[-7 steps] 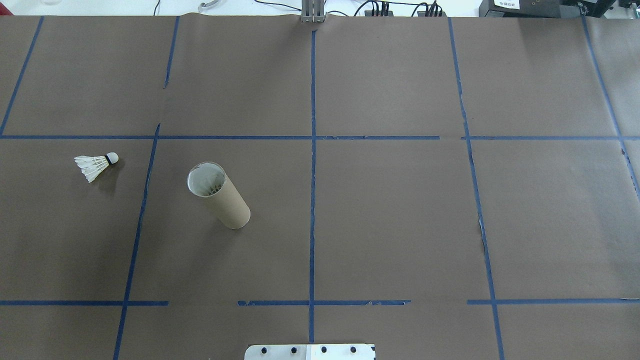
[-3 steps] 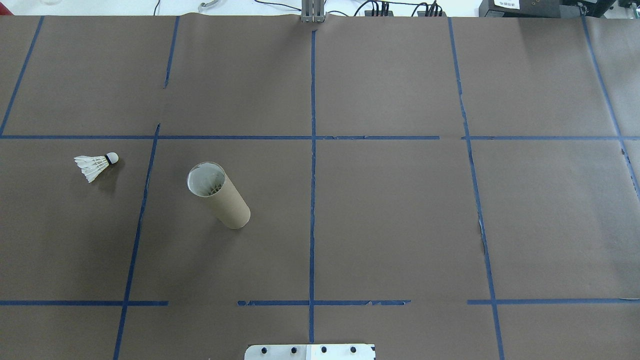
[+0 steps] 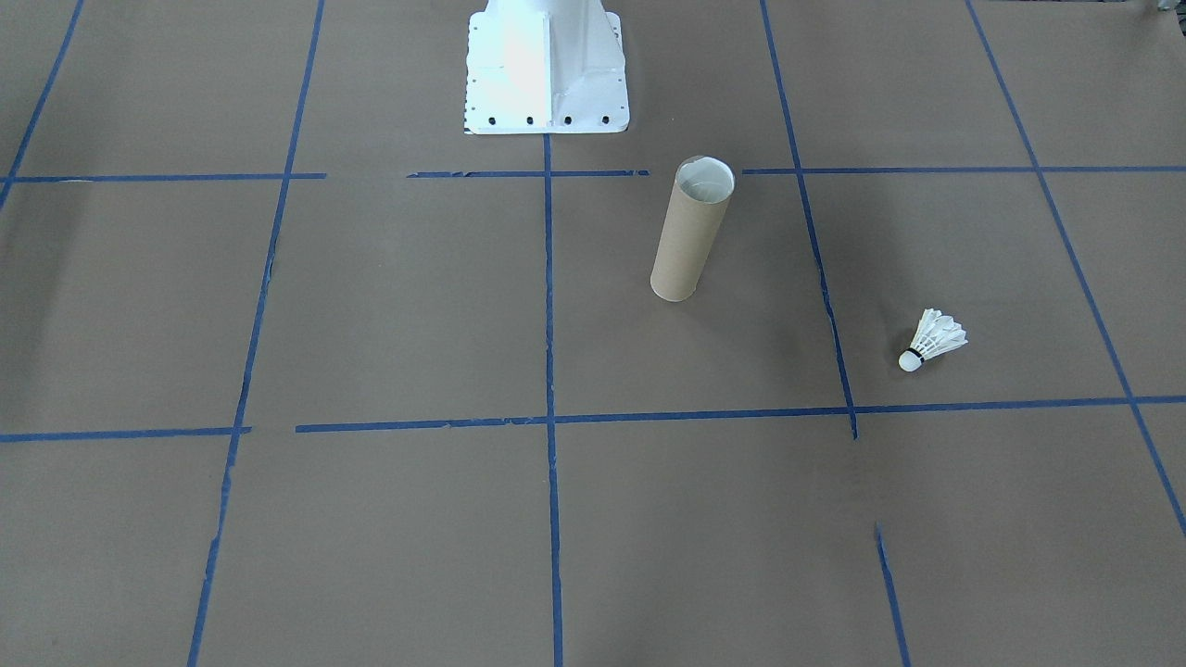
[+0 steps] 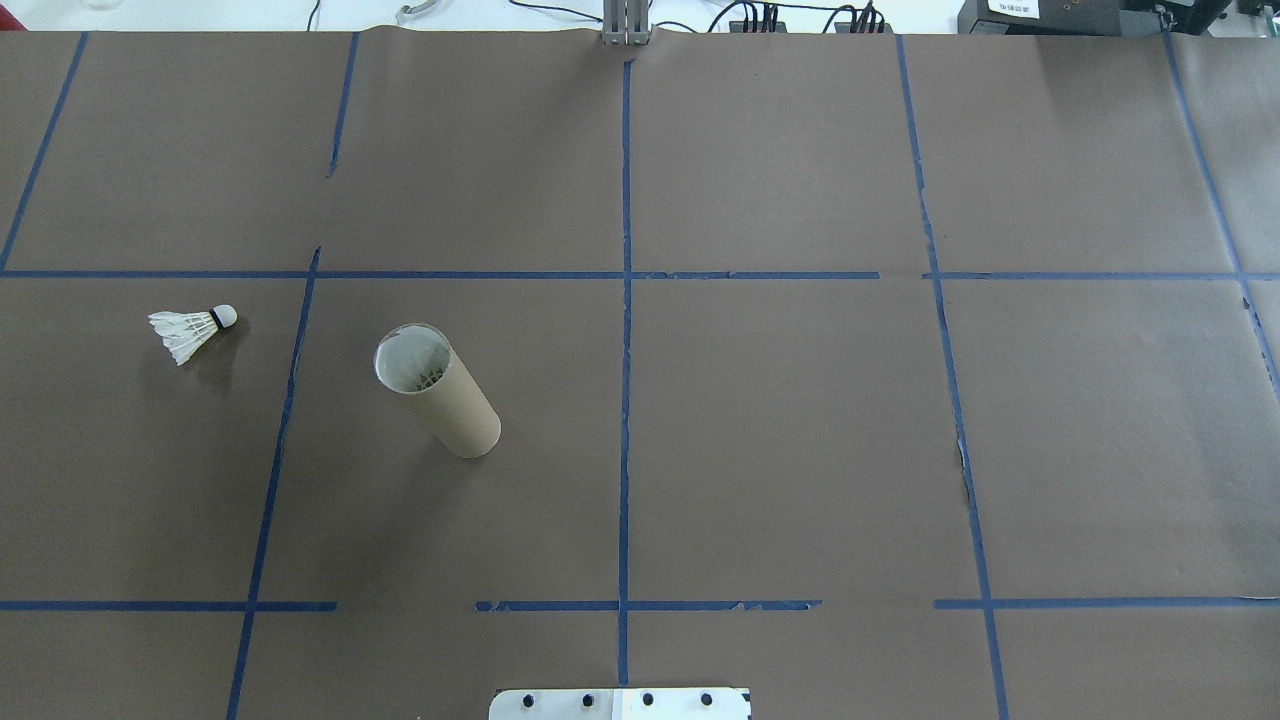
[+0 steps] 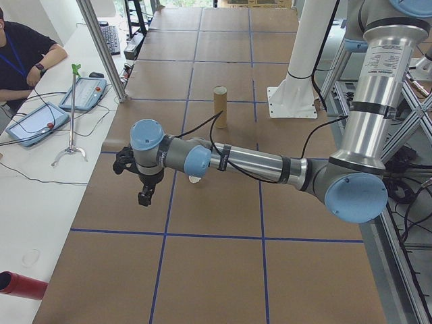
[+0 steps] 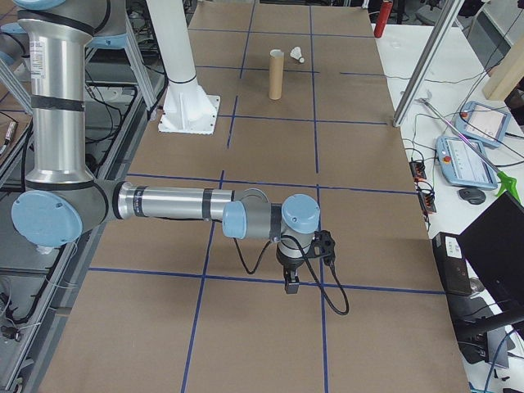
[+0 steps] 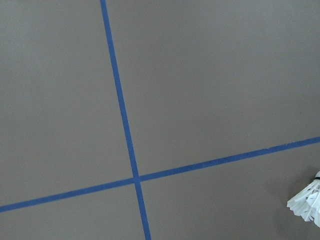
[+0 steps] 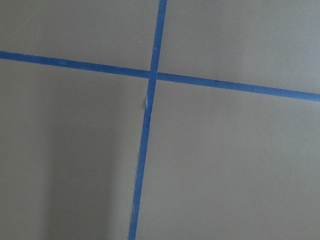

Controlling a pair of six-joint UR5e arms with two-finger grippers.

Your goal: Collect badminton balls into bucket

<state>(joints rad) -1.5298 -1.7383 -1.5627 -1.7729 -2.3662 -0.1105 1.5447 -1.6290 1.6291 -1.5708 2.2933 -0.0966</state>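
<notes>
Both arms were built from silver tubes joined by pale blue caps. A black cable was run along each forearm, and black grippers [image 5: 144, 183] [image 6: 292, 274] were fitted.

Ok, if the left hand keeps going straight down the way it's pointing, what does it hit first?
Probably just the brown paper table cover. The left hand points down, and its wrist view shows bare paper; the shuttlecock sits only at the edge.

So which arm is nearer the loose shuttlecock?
The left arm: its wrist camera catches the shuttlecock feathers at the frame's edge, while the right arm hangs over the table's far end from it.
</notes>
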